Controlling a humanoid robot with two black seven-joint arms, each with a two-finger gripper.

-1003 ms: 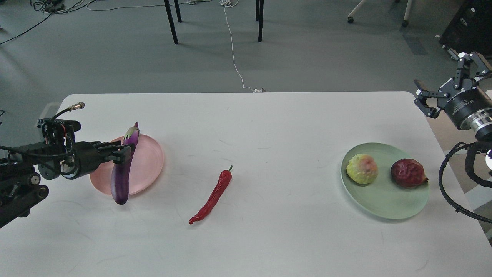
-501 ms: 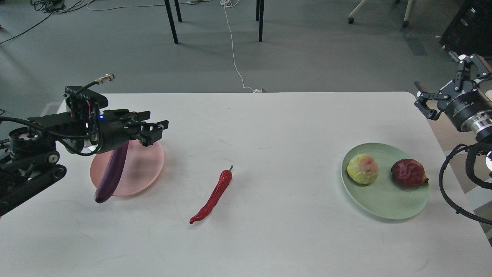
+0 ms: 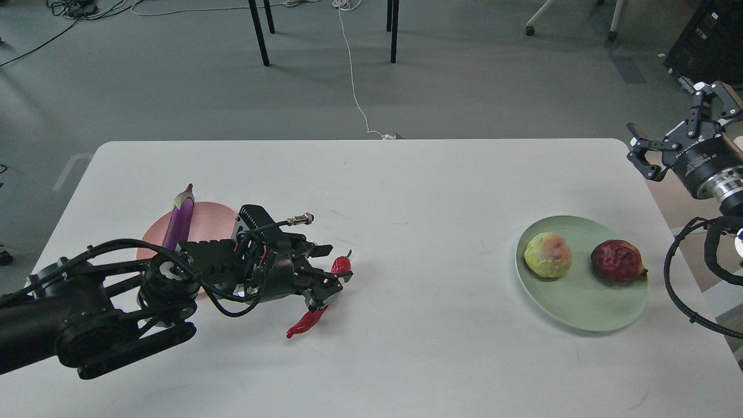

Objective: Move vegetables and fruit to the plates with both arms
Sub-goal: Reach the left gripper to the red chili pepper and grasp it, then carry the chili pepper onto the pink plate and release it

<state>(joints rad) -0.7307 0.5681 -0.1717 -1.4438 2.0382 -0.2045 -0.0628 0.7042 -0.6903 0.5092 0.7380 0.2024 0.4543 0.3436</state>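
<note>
The purple eggplant (image 3: 179,223) lies on the pale pink plate (image 3: 216,216) at the left, its lower half hidden behind my left arm. The red chili pepper (image 3: 304,323) lies on the table at centre-left. My left gripper (image 3: 328,271) is down over the chili's middle, its fingers spread on either side of it. The yellow-green ball (image 3: 547,254) and the dark red ball (image 3: 617,261) sit on the mint green plate (image 3: 586,310) at the right. My right gripper (image 3: 676,125) hangs open and empty above the table's far right corner.
The white table (image 3: 429,191) ends close behind my right gripper. Black chair legs (image 3: 259,35) and a white cable (image 3: 353,87) are on the grey floor beyond the table.
My left gripper let go of the eggplant, which now rests on the pink plate, and swung right to above the chili. The right arm has barely moved.
</note>
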